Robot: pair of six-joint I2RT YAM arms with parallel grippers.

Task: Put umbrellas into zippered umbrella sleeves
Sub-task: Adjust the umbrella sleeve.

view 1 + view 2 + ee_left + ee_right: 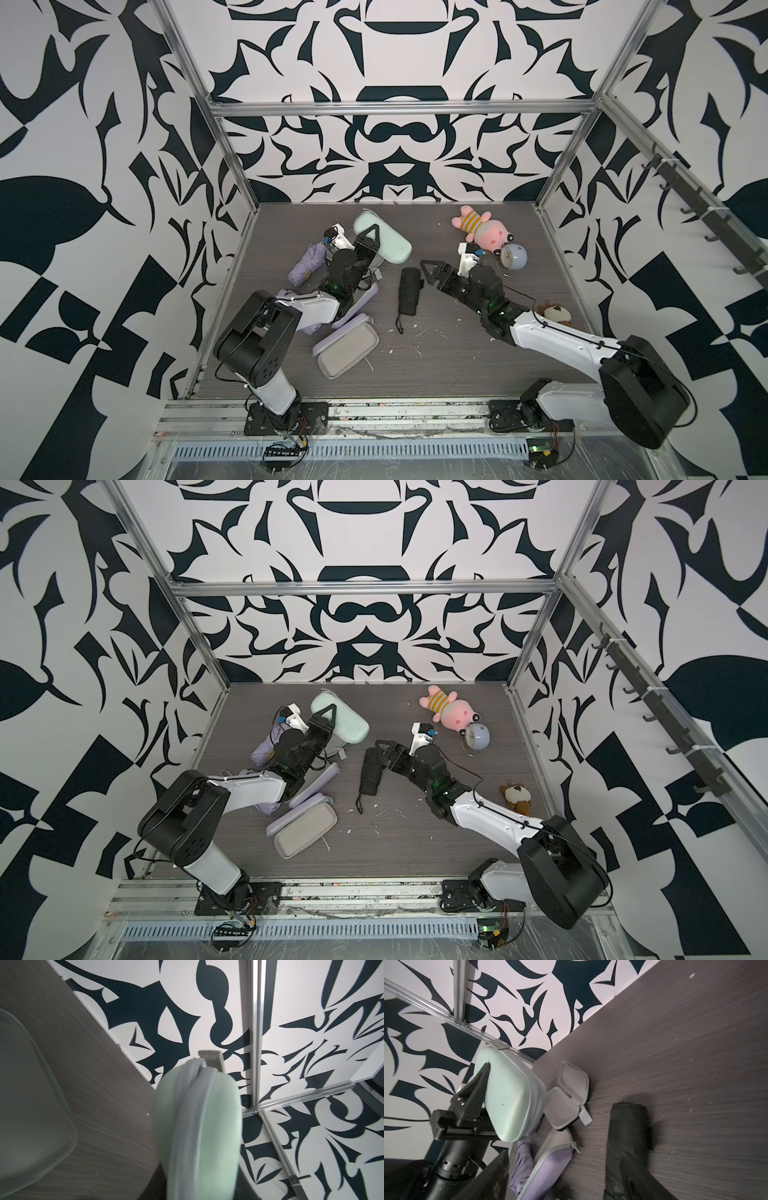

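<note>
Lower centre: lilac sleeve (pixel 348 351) lies open, grey lining up. Mid-frame: black umbrella (pixel 409 295) flat on the tabletop (pixel 457 353); right end effector (pixel 424 273) spread, just right of its far end. Further back, left of centre: left end effector (pixel 371 237) pinches the mint sleeve (pixel 392 245) (halves together).

Nothing legible for you here. The little yellow tag (pixel 308 275) on the lilac umbrella (pixel 304 262) is too small to read in both top views. The round grey-blue thing by the pink toy is in view, but any numerals on it blur out. The wrist views show you no lettering either.
</note>
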